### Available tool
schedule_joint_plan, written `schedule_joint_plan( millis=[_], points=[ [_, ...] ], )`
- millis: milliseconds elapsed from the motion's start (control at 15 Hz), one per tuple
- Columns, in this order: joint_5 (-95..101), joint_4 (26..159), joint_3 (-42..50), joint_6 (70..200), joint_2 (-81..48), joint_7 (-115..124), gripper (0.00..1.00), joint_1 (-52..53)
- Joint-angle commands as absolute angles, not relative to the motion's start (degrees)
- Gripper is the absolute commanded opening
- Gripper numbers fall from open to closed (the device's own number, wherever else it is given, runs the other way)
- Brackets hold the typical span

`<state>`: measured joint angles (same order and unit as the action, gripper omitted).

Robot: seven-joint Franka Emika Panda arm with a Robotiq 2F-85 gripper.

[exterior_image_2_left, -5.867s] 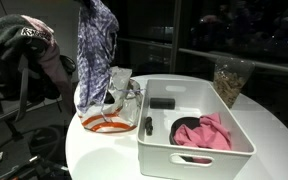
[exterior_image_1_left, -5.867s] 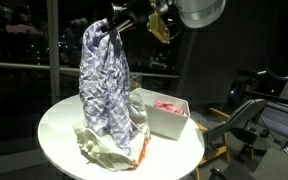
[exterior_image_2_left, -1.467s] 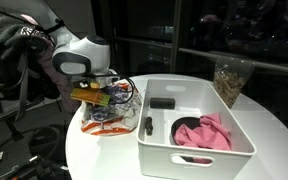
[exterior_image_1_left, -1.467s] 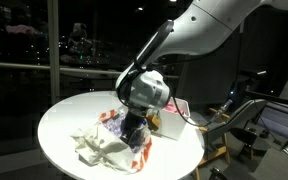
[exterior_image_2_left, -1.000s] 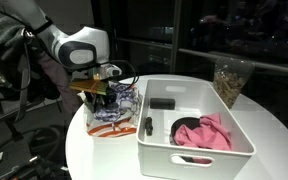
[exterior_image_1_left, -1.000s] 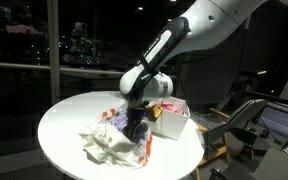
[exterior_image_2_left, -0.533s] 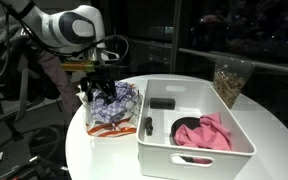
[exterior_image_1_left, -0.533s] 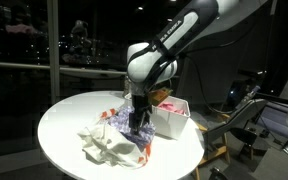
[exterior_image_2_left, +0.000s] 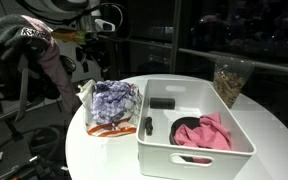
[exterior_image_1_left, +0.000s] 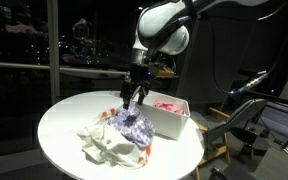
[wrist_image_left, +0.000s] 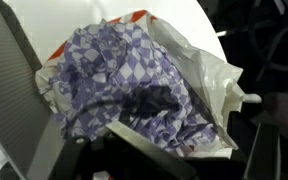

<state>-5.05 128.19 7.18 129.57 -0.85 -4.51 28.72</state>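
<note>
A purple-and-white checked cloth (exterior_image_1_left: pixel 132 122) (exterior_image_2_left: pixel 112 100) (wrist_image_left: pixel 124 85) lies bunched in a crumpled white plastic bag (exterior_image_1_left: pixel 106 148) (exterior_image_2_left: pixel 104 128) (wrist_image_left: pixel 212 72) with red print, on the round white table (exterior_image_1_left: pixel 64 125) (exterior_image_2_left: pixel 274 135). My gripper (exterior_image_1_left: pixel 134 90) (exterior_image_2_left: pixel 92 62) hangs above the cloth, apart from it, open and holding nothing. In the wrist view its dark fingers (wrist_image_left: pixel 134 158) frame the lower edge, with the cloth and bag straight below.
A white bin (exterior_image_1_left: pixel 174 122) (exterior_image_2_left: pixel 239 128) stands beside the bag, holding a pink cloth (exterior_image_2_left: pixel 204 132) (exterior_image_1_left: pixel 167 104) and small black items (exterior_image_2_left: pixel 162 103). A jar (exterior_image_2_left: pixel 229 78) sits at the table's far edge. Clothes hang on a stand (exterior_image_2_left: pixel 34 45) off the table.
My gripper has opened, let go of the checked cloth and risen clear above it. The cloth now rests in the bag.
</note>
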Motion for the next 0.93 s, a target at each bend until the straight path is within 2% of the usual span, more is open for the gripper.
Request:
schedule_joint_plan(
  millis=[0, 333, 867],
  points=[
    [-12.8, 127.7, -0.8, 133.4, -1.6, -11.2, 1.00, 20.0],
    [-15.1, 128.1, -5.9, 132.6, -2.6, -11.6, 1.00, 15.0],
    [-17.1, 128.6, -7.2, 133.8, -2.3, -13.0, 1.00, 14.0]
  ],
)
